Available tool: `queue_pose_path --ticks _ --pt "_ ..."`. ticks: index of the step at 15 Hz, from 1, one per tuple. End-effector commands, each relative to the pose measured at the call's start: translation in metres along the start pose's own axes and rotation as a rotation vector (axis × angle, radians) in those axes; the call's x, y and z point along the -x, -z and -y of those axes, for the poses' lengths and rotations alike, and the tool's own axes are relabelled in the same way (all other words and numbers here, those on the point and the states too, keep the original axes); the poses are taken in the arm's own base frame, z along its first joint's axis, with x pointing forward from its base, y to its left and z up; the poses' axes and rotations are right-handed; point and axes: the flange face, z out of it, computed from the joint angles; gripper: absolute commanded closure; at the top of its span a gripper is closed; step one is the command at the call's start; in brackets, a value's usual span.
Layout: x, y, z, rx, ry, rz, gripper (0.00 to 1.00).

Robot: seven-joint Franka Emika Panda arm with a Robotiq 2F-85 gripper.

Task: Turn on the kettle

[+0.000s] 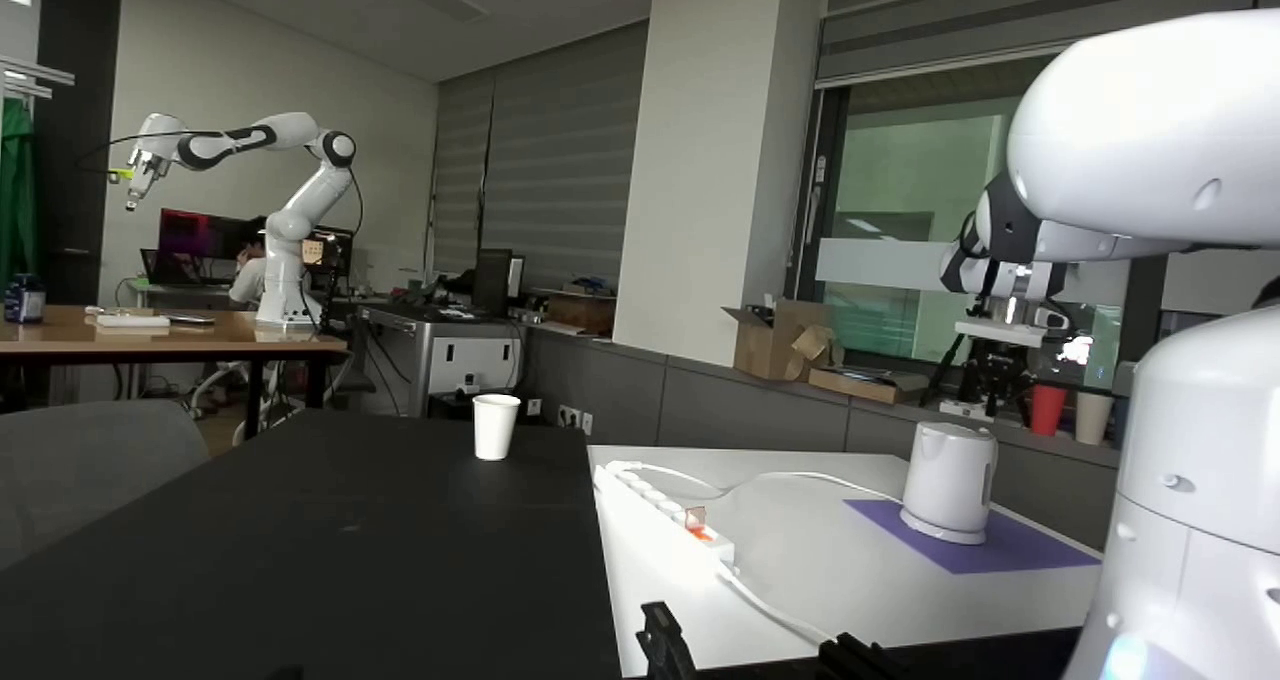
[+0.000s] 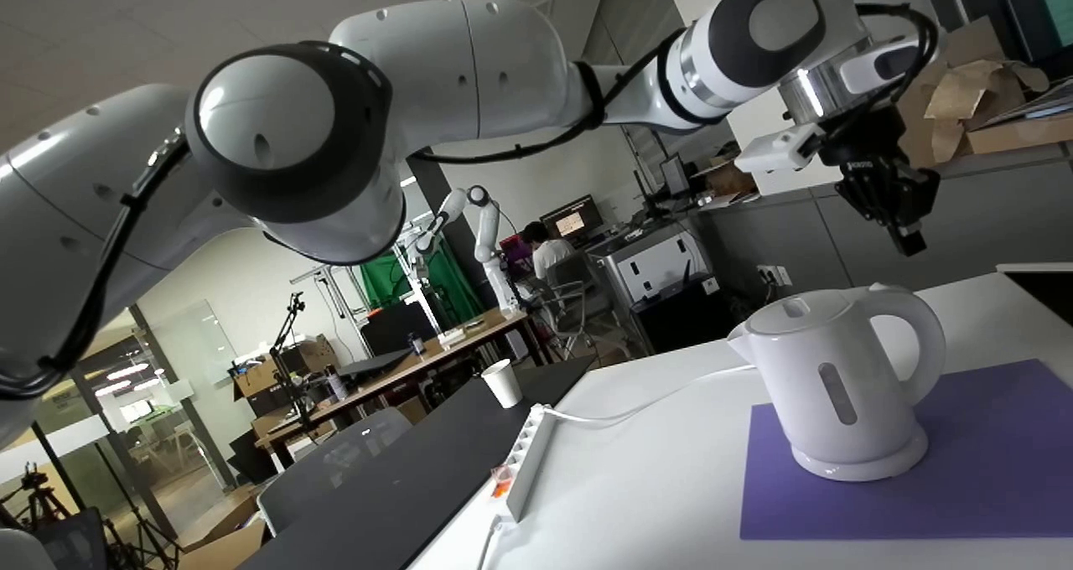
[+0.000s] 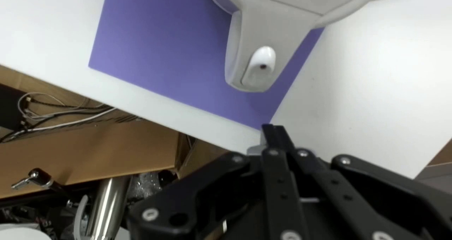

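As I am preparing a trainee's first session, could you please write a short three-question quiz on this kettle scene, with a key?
1. True or false: the gripper is shut and apart from the kettle.

2. Fill in the colour: the kettle stands on a ____ sheet.

3. What does the white cup stand on?
a) the white table
b) the black table
c) the windowsill

Key
1. True: its fingertips meet, with a gap between them and the kettle.
2. Purple.
3. b
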Motion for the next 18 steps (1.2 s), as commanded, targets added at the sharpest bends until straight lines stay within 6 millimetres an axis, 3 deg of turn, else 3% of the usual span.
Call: queue_pose_path --ticks 1,3,6,13,16,18 --pt "-0.011 0.052 0.008 -0.014 0.004 -0.078 0.74" --pt "-0.012 0.069 0.013 -0.020 0.021 -0.101 0.67" --pt "-0.012 0.086 0.021 -0.026 0.043 -0.120 0.46" --pt "-0.006 0.096 0.036 -0.012 0.101 -0.139 0.01" --pt "-0.005 0.098 0.040 -0.003 0.113 -0.153 0.00" --pt "-0.005 0.088 0.041 -0.028 0.111 -0.140 0.00"
